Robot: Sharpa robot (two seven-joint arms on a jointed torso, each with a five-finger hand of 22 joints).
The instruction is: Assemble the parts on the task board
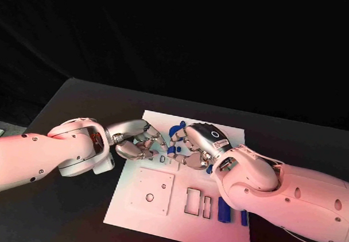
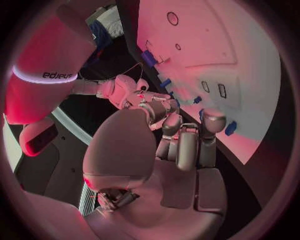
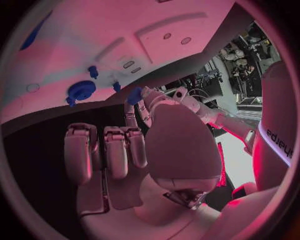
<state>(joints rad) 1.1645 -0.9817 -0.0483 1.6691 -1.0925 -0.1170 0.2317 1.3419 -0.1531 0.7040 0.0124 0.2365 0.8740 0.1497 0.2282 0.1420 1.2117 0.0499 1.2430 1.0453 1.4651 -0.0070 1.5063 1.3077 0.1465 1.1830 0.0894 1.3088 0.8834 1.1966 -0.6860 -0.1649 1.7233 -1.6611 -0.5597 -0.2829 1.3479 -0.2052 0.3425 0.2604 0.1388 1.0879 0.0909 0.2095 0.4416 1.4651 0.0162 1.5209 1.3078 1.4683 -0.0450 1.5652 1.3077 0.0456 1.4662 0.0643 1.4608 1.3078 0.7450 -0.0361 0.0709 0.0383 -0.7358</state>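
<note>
Both hands met over the middle of the task board [image 1: 153, 220], the white plate lying on the black table [image 1: 77, 97]. The left hand [image 1: 135, 142] came in over the board's left edge with its fingers curled inward, their tips close to those of the right hand [image 1: 195, 146], which hung over the board's centre with its fingers bent downward. A small blue part [image 1: 174, 151] sat between the two sets of fingertips; whether either hand actually pinched it could not be told from the head view. In the right wrist view the right hand's fingertips [image 3: 139, 102] held a small blue part [image 3: 134, 96] at the board's edge. The right hand's own fingers [image 3: 115, 150] lay side by side, curled, with the small blue part held at the thumb and a fingertip. A round blue part [image 3: 81, 90] stood on the board near a smaller blue peg [image 3: 93, 71]. Two upright blue bars [image 1: 225, 209] stood on the board's near right area, beside two rectangular slots [image 1: 193, 199]. A raised square plate with a round hole [image 1: 151, 191] occupied the near left of the board.
</note>
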